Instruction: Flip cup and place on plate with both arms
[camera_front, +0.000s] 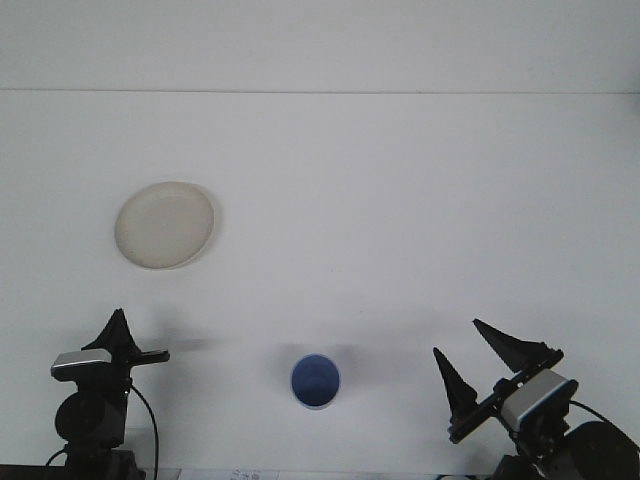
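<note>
While right tool (484, 364) gapes empty, blue cup (315, 381) seemingly upright, mouth up, axis vertical.

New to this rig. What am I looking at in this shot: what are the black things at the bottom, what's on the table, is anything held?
There is one picture of this moment, from a camera facing forward over a white table, the way the robot faces. The black shapes at the bottom are the ends of its two arms. The left gripper sits low at the bottom left; from here I cannot tell how it is set. The right gripper at the bottom right has its two pointed fingers spread apart and holds nothing. On the table are a blue cup, standing with its mouth up near the front edge between the arms, and a pale round plate farther back on the left. The cup is not yet on the plate.
</note>
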